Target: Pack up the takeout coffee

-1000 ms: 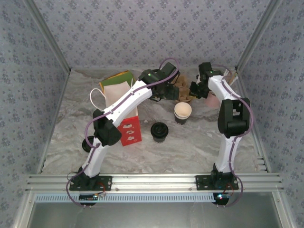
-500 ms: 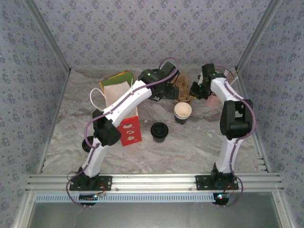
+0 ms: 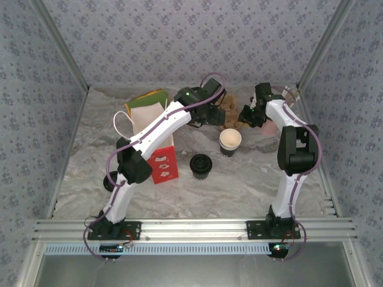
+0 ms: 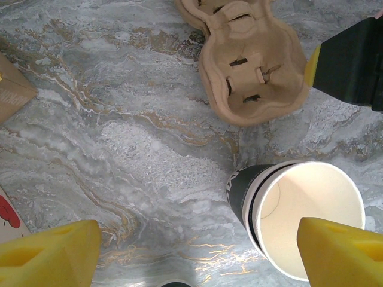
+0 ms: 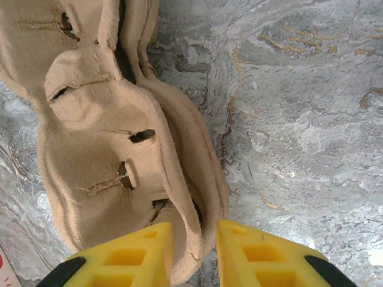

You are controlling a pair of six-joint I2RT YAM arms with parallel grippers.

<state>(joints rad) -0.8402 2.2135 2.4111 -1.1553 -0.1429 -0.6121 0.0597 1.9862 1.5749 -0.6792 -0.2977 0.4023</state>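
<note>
The left pincer (image 4: 197, 245) hangs spread wide above the tabletop (image 3: 239, 185) with nothing in it. The right pincer (image 5: 194, 242) is closed to a narrow gap, its 2 fingers poised just above the near rim of the cup carrier (image 5: 108, 149).

The marbled tabletop bears everything, with the goods gathered toward the back, where both arms reach them.

The paper bag (image 3: 164, 162), red and white, appears to stand upright at the left, partly behind the left arm. I take it for the place the drink must end up, so its mouth would need to face upward for a load from above.

The cup carrier, a moulded cardboard tray, lies flat at the back, between the 2 pincers. A pinch on the rim looks like the sensible hold for so light and floppy a thing, whether to drag it or to steady it; which is meant I cannot tell.

The coffee cup (image 4: 308, 221) stands upright and lidless just in front of the carrier, near it but not touching. It sits just inside the finger at the right of the left wrist view, well apart from the bag. A small sideways shift would centre it for a grasp.
</note>
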